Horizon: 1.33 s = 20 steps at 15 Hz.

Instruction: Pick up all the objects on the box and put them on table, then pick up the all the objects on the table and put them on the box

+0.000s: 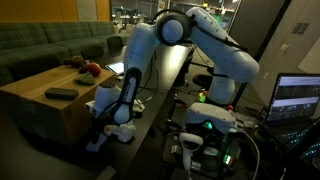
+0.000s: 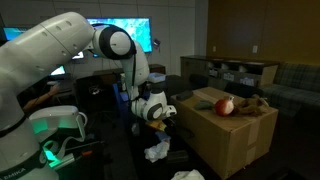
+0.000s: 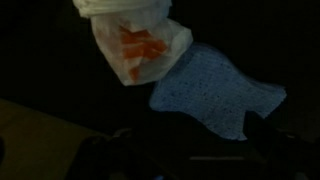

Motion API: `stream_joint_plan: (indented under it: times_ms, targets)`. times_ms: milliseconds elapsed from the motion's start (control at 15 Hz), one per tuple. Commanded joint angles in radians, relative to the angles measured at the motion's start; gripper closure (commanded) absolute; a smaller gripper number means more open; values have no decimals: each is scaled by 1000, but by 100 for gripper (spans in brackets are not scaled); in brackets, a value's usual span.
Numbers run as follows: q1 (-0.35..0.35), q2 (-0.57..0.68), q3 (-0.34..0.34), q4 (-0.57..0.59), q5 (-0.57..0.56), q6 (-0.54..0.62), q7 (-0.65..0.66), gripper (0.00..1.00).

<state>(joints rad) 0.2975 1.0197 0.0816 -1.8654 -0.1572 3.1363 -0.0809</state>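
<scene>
A cardboard box (image 1: 45,105) (image 2: 235,135) carries a red apple (image 1: 92,68) (image 2: 225,105), a brown object (image 1: 78,62) (image 2: 255,103) and a flat dark object (image 1: 60,93). A white bag with orange print (image 3: 135,45) (image 1: 122,130) (image 2: 157,150) and a blue cloth (image 3: 215,95) (image 1: 95,145) lie on the dark table beside the box. My gripper (image 1: 108,118) (image 2: 160,115) (image 3: 185,140) hovers low over the table next to the box. Its dark fingers stand wide apart with nothing between them; one finger overlaps the cloth's edge in the wrist view.
A green sofa (image 1: 50,45) stands behind the box. A laptop (image 1: 298,98) and monitors (image 2: 125,35) sit near the robot base. A box corner (image 3: 40,140) shows at the wrist view's lower left. A second pale object (image 2: 185,175) lies near the table's front.
</scene>
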Motion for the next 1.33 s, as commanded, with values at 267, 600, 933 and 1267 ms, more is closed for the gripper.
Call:
stream_joint_plan:
  times_ms: [267,600,933,1267]
  targets:
    - [5,23,2,15,0,-8,-5,0]
    - [22,61,-4,29,8,-28,8,0]
    - [15,68,6,24,9,-34,9,0]
    - [19,62,8,19,13,-62,16,34]
